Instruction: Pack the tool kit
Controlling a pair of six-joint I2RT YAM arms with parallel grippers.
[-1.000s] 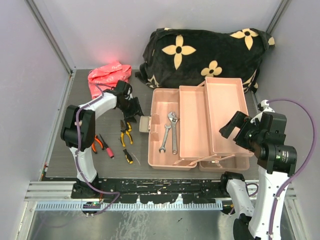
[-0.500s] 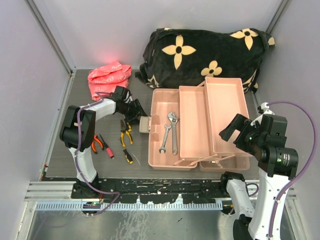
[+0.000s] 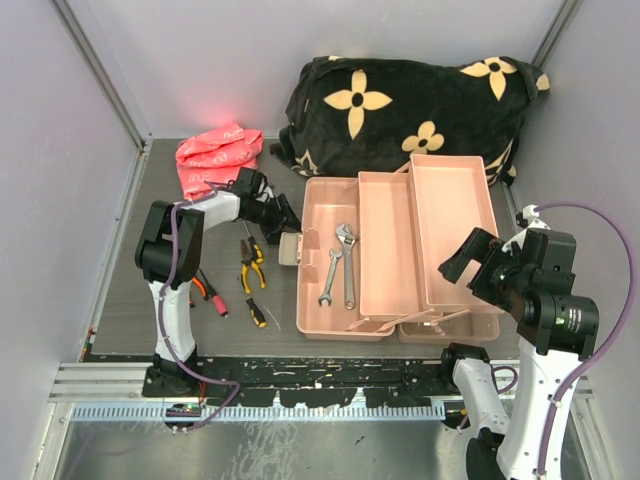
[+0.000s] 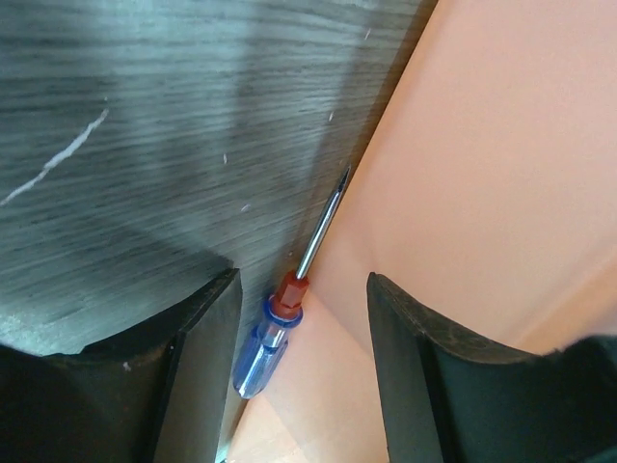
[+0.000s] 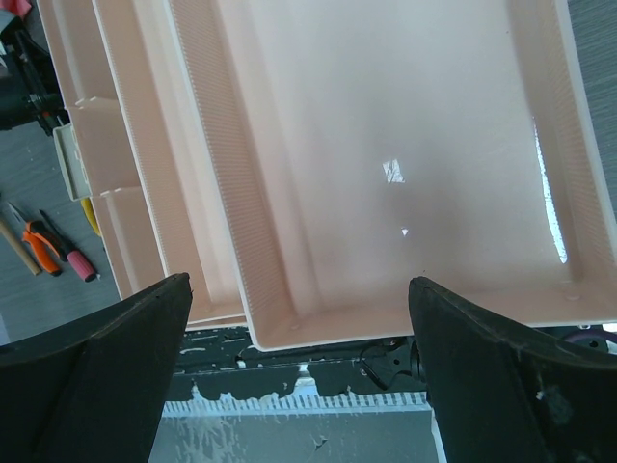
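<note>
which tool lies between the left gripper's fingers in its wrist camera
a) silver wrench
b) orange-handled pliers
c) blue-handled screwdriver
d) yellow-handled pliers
c: the left wrist view shows a blue-handled screwdriver lying against the pink toolbox wall, in the gap of the open left gripper, with neither finger touching it.

I'm looking down past my right gripper [image 5: 297,289], fingers [image 5: 106,367] spread wide and free. The toolbox [image 5: 207,145] fills my view, with a patch of glare on its top tray [image 5: 386,125] and the lower trays [image 5: 125,116] stepping off to the left. On the table [image 5: 29,309] beyond lie orange pliers [image 5: 37,243] and a red-handled screwdriver [image 5: 69,255]. A black rail [image 5: 318,371] runs along the bottom.
</note>
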